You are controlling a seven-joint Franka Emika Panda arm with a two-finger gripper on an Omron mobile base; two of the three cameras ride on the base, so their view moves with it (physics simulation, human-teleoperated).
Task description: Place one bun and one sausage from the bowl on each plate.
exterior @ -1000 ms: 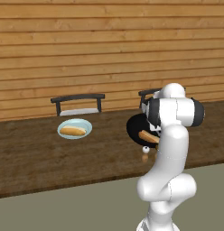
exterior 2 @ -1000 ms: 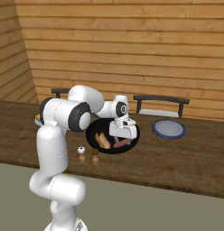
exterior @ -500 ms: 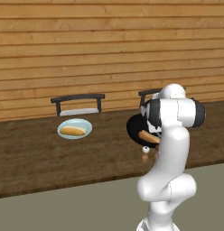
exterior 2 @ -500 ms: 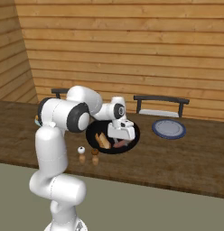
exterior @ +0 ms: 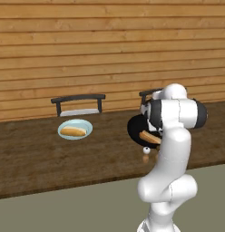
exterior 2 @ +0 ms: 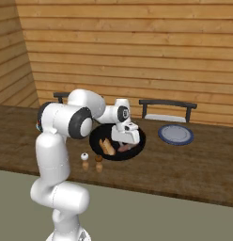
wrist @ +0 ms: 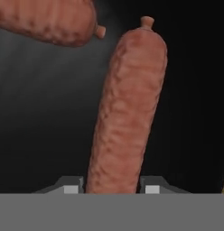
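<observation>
The gripper [wrist: 112,189] is down in the black bowl [exterior 2: 97,143], its two fingertips [wrist: 71,186] pressed against either side of a sausage [wrist: 127,113] near one end. A second sausage [wrist: 46,18] lies just beyond. The sausage looks light, soft and slightly slick, so it may pivot; a mid-length grip would carry steadier toward the blue-rimmed plate [exterior 2: 176,134]
</observation>
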